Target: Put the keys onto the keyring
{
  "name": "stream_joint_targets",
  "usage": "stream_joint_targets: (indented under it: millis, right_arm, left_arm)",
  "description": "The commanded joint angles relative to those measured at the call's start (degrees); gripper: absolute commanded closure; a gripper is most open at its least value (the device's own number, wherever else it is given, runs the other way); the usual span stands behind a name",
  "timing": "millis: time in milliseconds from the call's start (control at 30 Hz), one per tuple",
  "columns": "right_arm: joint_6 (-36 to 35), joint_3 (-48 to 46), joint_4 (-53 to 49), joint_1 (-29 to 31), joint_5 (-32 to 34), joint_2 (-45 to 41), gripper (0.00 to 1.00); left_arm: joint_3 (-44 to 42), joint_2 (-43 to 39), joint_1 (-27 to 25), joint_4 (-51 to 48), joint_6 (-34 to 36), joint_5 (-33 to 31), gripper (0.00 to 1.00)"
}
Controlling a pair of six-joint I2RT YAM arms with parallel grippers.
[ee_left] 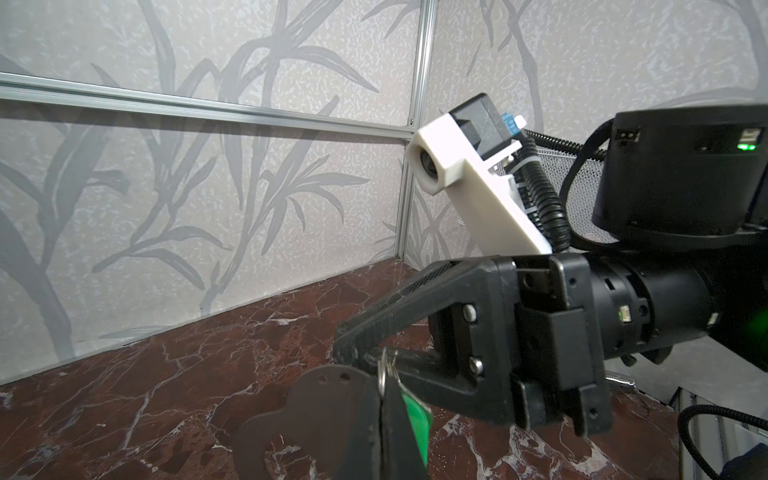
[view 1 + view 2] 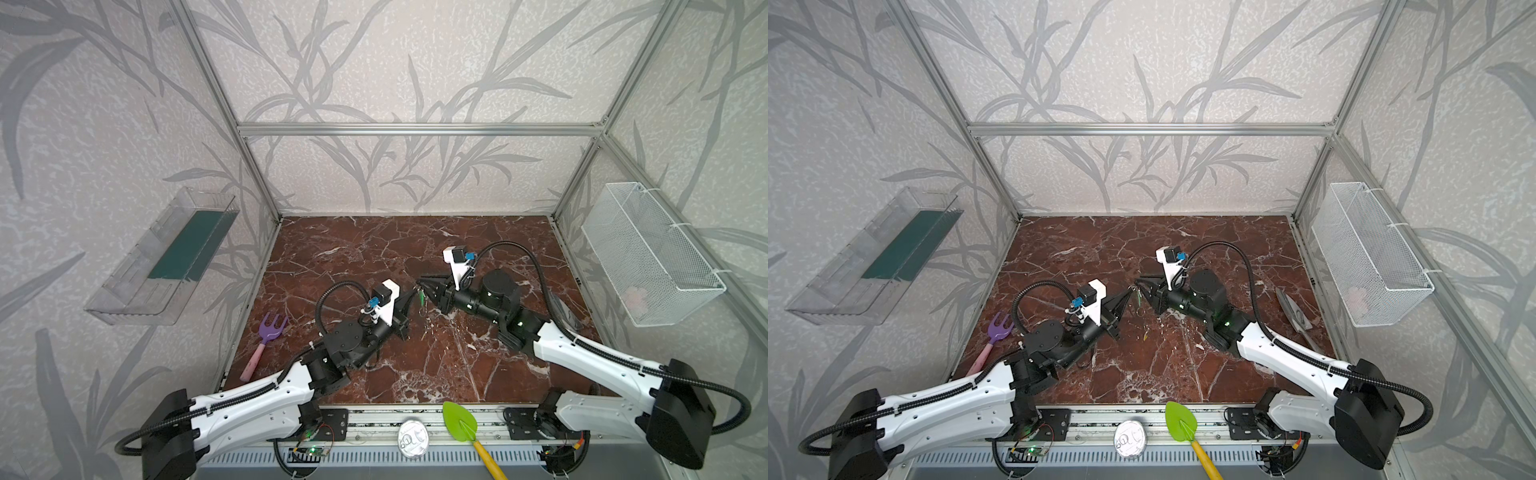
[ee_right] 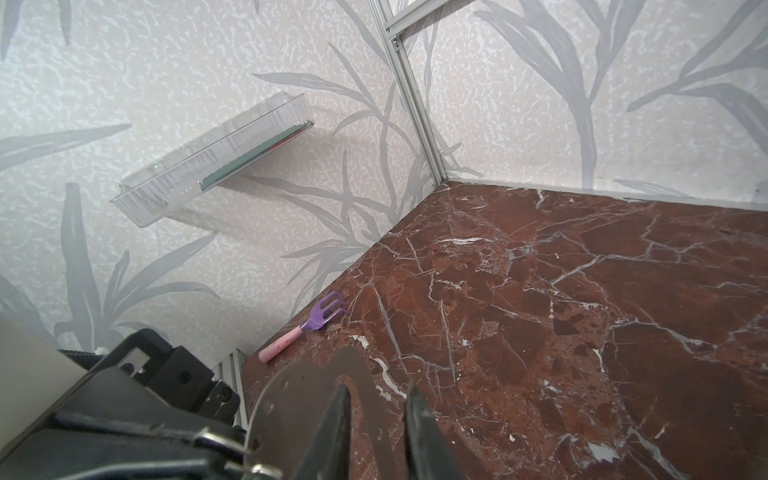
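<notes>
The purple fork toy (image 2: 272,332) lies well to my left and a green trowel (image 2: 459,419) rests on the near rail, both clear of my grippers at mid-table. My left gripper (image 1: 380,409) is clamped on the keyring (image 1: 291,415), holding it off the marble. The green-tagged key (image 1: 415,415) hangs just beside it. My right gripper (image 3: 377,390) is slightly parted at the key's wire loop; I cannot tell if it touches.

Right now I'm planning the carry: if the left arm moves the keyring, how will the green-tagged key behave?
The green-tagged key dangles by a thin wire ring beside the keyring in the shut left gripper, so it would likely swing. It looks small, so probably light. Its glossy plastic may be slippery.
</notes>
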Motion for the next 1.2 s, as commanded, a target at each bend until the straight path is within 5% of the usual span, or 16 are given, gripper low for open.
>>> stream_joint_targets:
  millis: [0, 133, 333, 533, 933, 1167]
  right_arm:
    - [-1.2, 1.3, -0.8, -0.2, 1.6, -0.9, 0.71]
    - [-3.8, 1.4, -4.4, -1.1, 3.0, -3.3, 0.68]
    - [-8.0, 1.4, -11.0, -4.1, 3.4, -8.4, 0.65]
    - [-11.8, 1.5, -15.4, -5.8, 0.0, -11.9, 0.62]
    - [-19.3, 4.6, -16.8, -7.8, -15.8, -11.4, 0.54]
    - [-21.0, 4.8, -15.1, -7.9, -17.7, -9.8, 0.58]
  left_arm:
    - [0.3, -1.0, -0.2, 2.9, 0.3, 0.5, 1.00]
    - [1.2, -1.6, -0.2, 0.0, 0.0, -0.9, 1.00]
    - [10.5, 0.4, 0.4, -20.0, -2.5, -7.3, 1.00]
    - [15.1, 0.1, 3.0, -26.7, -4.7, -2.1, 1.00]
    - [20.4, 4.6, 23.4, -30.1, -5.8, 44.0, 1.00]
    - [18.2, 8.1, 26.2, -21.3, -6.3, 56.9, 1.00]
